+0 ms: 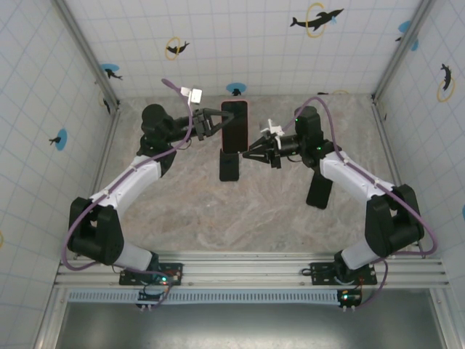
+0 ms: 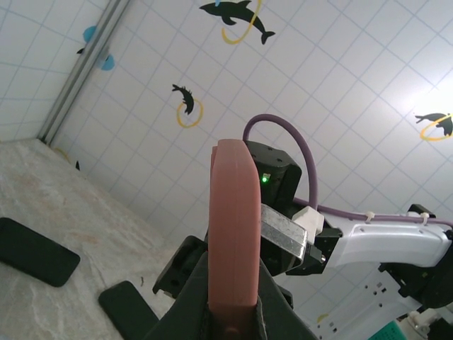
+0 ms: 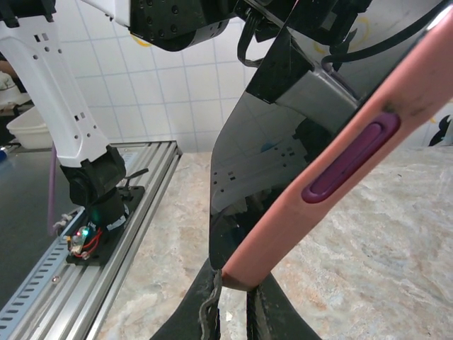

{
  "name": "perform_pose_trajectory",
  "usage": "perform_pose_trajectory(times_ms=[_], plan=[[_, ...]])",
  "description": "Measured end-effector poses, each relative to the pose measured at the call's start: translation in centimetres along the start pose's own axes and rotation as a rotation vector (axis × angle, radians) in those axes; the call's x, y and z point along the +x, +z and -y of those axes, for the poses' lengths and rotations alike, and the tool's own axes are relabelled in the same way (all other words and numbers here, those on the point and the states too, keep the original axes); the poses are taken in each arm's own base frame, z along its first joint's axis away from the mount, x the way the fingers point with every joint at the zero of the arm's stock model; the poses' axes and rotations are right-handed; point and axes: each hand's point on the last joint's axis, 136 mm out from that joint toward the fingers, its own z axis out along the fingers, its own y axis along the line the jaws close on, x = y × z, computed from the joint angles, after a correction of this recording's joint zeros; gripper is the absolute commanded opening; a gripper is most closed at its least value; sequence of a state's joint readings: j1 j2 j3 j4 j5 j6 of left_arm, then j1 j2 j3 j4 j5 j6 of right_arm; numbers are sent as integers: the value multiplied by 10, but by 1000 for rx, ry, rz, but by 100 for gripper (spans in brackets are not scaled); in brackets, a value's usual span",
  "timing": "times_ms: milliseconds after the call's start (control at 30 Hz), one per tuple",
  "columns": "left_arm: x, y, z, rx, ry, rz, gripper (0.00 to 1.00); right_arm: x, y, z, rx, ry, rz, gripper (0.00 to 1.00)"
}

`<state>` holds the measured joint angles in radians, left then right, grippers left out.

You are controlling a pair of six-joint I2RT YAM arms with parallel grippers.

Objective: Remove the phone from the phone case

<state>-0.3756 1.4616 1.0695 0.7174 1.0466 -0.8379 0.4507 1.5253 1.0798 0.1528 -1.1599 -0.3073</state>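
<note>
Marbled tabletop (image 1: 182, 196) and tiled walls with dolphin stickers frame both arms, which meet above the surface. The left gripper (image 1: 218, 123) is clamped on the pink phone case (image 2: 233, 227), which stands edge-up between its fingers (image 2: 279, 312) and reaches away from them. The phone (image 3: 248, 163) sits inside the case, its dark screen facing the right wrist camera. The right gripper (image 3: 233, 294) is pinched closed on the case's lower corner, just beneath the purple side button (image 3: 350, 159).

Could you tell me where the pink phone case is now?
Top view: the pink phone case is held centrally, between left claw and right claw.
</note>
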Motion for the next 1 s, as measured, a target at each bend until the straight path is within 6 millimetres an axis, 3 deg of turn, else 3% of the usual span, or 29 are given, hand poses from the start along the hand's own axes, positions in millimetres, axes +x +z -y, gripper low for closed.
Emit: perform_pose_trajectory(times_ms=[300,533,633,833,1000], plan=[[1,4,8,27,-27,-3,0,3,-1,22,148,-51,-47,13],[-2,4,6,18,-23,12,0,-5,-6,13,130,-14,13,24],[2,5,5,20,-39,-1,0,-19,-6,10,112,-24,60,27],[5,7,7,31,-59,-13,0,-32,-9,10,111,4,112,28],[-3,7,0,-8,-116,33,0,-33,-11,14,134,131,160,29]])
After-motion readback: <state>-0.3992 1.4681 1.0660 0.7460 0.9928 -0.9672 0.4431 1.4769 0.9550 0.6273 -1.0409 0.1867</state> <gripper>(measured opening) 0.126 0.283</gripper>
